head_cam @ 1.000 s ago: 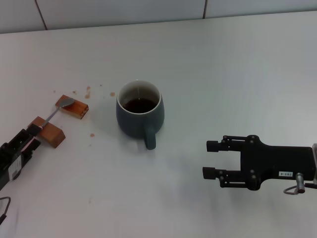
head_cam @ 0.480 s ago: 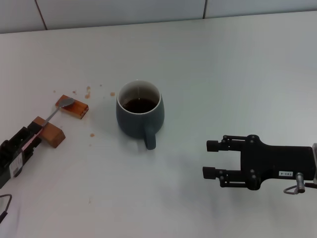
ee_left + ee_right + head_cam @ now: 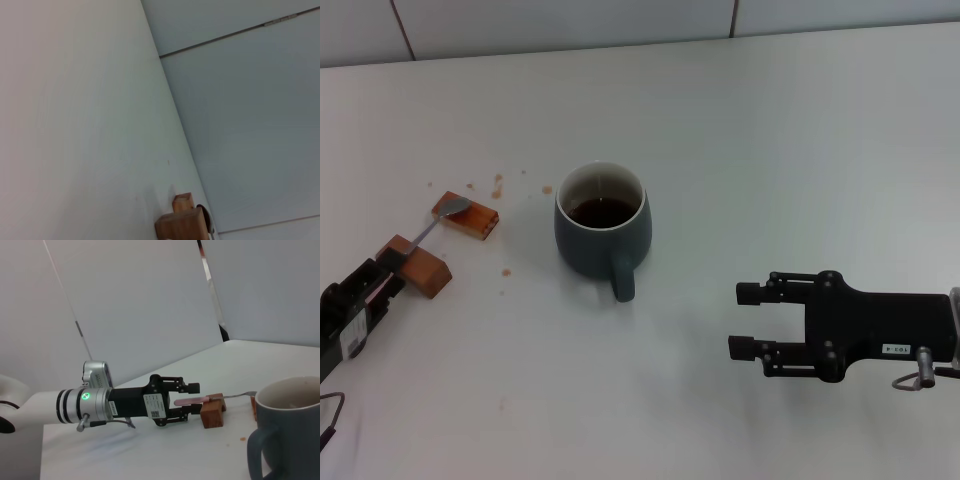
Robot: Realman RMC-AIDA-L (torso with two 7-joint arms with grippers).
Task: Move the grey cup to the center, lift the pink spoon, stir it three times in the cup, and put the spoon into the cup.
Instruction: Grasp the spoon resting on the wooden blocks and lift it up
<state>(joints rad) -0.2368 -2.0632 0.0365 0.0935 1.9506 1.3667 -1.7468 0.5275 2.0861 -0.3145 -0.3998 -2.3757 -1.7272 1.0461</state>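
The grey cup is sitting on the white table, near the middle, with dark drink inside and its handle pointing toward the robot. The pink spoon is lying to the cup's left across two brown blocks, its silver bowl resting on the far block. The left gripper is reaching low over the table, its fingers spread around the spoon's pink handle. The right gripper is waiting to the right of the cup, its fingers wide apart and holding nothing.
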